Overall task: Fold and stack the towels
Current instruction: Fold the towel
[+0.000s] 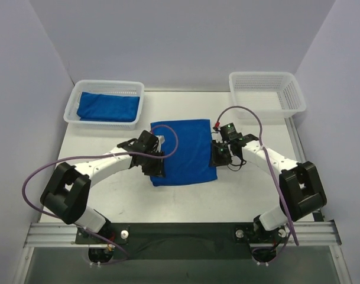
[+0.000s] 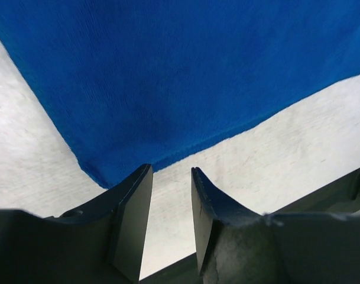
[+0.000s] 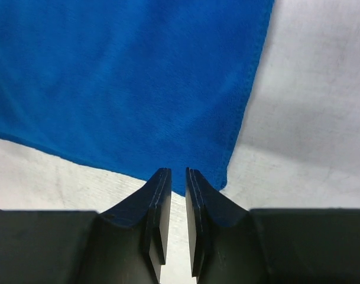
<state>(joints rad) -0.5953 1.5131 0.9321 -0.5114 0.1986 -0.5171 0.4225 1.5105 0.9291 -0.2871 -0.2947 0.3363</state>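
Between left basket (image 1: 71, 107) and right basket (image 1: 298, 97), left fingers (image 2: 132, 225) and right fingers (image 3: 159, 219) stand apart at the towel's (image 1: 185, 151) corners

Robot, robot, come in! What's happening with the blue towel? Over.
Left gripper open, empty, at a towel corner. Right gripper nearly closed at another corner, grip unclear. Towel flat between the arms, nothing on it.

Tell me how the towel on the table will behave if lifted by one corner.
Likely floppy: the blue towel lies flat on the table, so should drape. Its fuzzy pile suggests a pinch will hold, not slip. Probably light, being thin.
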